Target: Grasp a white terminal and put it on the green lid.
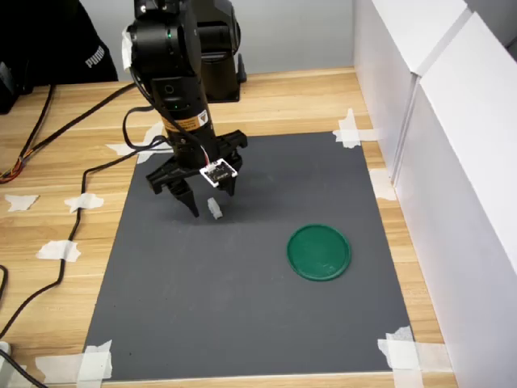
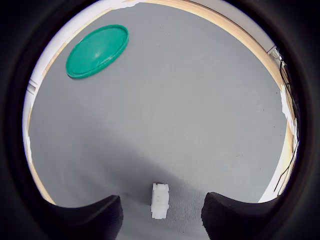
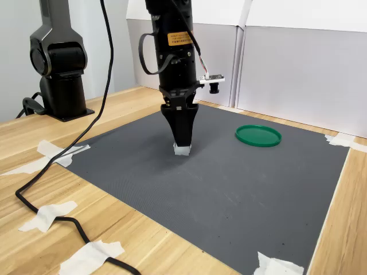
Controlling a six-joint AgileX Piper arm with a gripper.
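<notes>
The white terminal (image 1: pixel 214 208) (image 2: pixel 160 200) (image 3: pixel 182 150) is a tiny block lying on the dark grey mat. My gripper (image 1: pixel 210 196) (image 2: pixel 161 212) (image 3: pixel 182 143) is lowered over it and open, one finger on each side with a gap between each finger and the terminal. The green lid (image 1: pixel 319 251) (image 2: pixel 97 51) (image 3: pixel 258 136) lies flat on the mat with nothing on it, well apart from the gripper, toward the first exterior view's lower right.
The mat (image 1: pixel 242 323) is taped at its corners to a wooden table (image 1: pixel 48 291). White panels (image 1: pixel 452 162) wall the first exterior view's right. A black cable (image 1: pixel 73 234) trails over the first exterior view's left. A second black arm base (image 3: pixel 57 63) stands at the second exterior view's left.
</notes>
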